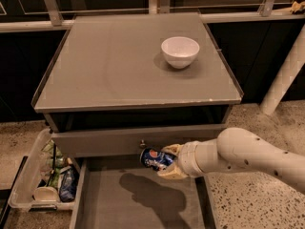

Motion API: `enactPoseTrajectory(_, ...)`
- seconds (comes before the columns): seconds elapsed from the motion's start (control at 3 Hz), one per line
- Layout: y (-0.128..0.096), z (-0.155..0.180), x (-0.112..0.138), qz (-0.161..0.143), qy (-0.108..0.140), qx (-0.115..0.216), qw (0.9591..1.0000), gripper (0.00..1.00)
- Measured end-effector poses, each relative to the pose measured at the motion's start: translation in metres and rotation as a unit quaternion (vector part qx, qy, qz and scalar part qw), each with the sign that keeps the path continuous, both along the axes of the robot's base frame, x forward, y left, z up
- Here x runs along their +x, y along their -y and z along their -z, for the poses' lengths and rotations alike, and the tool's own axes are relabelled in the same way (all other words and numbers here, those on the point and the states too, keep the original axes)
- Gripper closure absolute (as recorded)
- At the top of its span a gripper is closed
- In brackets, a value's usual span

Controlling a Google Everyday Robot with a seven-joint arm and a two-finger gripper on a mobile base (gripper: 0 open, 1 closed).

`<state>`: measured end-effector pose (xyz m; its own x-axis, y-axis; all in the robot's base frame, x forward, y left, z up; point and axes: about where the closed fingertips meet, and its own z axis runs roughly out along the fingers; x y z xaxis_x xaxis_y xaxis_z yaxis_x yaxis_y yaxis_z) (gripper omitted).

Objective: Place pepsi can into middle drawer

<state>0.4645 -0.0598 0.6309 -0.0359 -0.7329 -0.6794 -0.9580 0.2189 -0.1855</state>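
With our gripper (166, 161) clamped around the can (153, 158), held sideways just above the open drawer (107, 209), we should lower it well inside before letting go, lest it roll.

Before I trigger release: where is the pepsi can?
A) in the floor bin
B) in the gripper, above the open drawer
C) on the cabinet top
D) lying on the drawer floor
B: the gripper holds the pepsi can over the open drawer, its shadow falling on the bare drawer floor below.
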Motion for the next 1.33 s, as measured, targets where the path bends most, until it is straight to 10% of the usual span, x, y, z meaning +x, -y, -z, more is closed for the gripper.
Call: enactPoseTrajectory(1.33,-0.01,0.166,-0.026,0.008,-0.065,0.083,0.9944,1.0)
